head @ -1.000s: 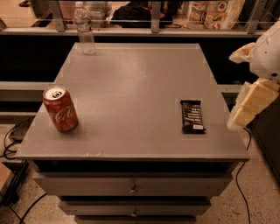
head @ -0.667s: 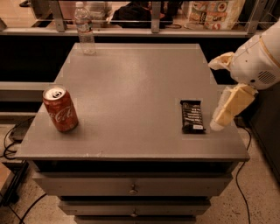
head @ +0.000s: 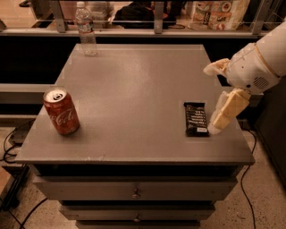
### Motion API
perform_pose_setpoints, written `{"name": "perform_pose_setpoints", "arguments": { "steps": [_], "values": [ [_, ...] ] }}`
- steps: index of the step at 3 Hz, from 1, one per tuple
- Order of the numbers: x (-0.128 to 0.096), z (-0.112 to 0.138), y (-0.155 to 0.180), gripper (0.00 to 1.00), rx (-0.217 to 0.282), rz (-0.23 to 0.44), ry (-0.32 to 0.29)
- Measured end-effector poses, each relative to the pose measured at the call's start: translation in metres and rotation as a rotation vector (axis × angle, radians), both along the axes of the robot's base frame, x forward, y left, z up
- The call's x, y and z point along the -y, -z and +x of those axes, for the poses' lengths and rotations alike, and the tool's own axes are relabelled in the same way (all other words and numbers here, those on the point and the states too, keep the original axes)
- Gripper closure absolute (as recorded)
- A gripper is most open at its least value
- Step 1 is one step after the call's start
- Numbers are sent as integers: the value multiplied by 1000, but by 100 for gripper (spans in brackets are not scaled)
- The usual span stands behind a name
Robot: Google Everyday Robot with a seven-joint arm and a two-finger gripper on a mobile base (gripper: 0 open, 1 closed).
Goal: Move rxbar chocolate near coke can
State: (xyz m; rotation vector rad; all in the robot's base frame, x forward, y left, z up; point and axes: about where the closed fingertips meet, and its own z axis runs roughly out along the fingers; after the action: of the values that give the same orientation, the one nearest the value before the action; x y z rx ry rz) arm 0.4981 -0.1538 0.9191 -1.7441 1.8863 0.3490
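Observation:
The rxbar chocolate [head: 195, 118], a flat black bar with white lettering, lies on the right side of the grey table [head: 134, 89], near the front. The coke can [head: 61, 111], red with a silver top, stands upright near the table's front left edge. My gripper [head: 210, 99] hangs over the table's right side, just right of the bar. Its cream fingers are spread wide open and hold nothing. The lower finger [head: 227, 111] reaches down beside the bar's right edge. The upper finger [head: 216, 67] points left, behind the bar.
A clear plastic water bottle [head: 86, 29] stands at the table's back left corner. Drawers [head: 134, 190] sit under the tabletop. A railing and shelves with packaged goods [head: 219, 13] run behind the table. Cables [head: 11, 143] lie on the floor at the left.
The arm has moved left and inward from the table's right edge, bringing the open gripper close beside the bar. The bar and the can have not moved.

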Motion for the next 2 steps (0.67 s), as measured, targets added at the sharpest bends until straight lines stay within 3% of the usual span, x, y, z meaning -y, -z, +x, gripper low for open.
{"name": "perform_pose_setpoints", "arguments": {
  "steps": [2],
  "values": [
    [-6,7,10,0,21,24,-18]
  ]
}}
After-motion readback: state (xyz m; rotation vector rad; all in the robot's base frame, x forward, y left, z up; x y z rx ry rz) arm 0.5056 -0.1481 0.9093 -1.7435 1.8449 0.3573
